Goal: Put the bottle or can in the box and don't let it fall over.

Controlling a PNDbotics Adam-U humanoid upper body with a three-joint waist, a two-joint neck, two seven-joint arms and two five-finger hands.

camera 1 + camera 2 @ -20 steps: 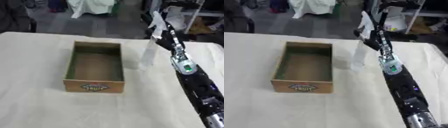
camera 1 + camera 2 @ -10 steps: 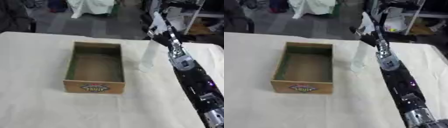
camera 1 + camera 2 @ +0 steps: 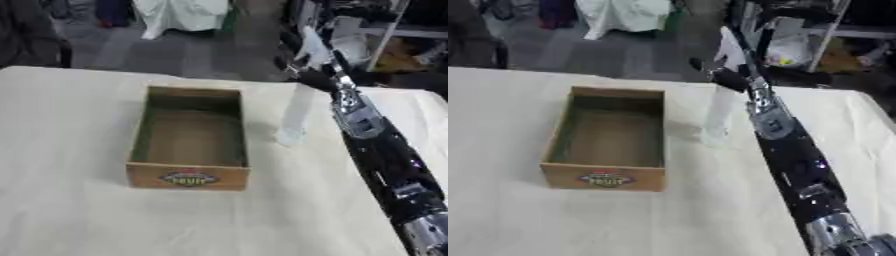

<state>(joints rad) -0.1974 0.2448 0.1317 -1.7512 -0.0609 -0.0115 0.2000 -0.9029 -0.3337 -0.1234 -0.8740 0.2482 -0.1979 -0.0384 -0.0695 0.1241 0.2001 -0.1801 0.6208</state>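
bottle [image 3: 296, 116] upright right of box [image 3: 189, 135] | right hand [image 3: 308, 52] probably at its neck (grip unclear)

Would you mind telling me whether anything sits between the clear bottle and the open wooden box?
Nothing visible does. The clear plastic bottle stands upright on the cloth just right of the open wooden box; only a strip of bare cloth separates them.
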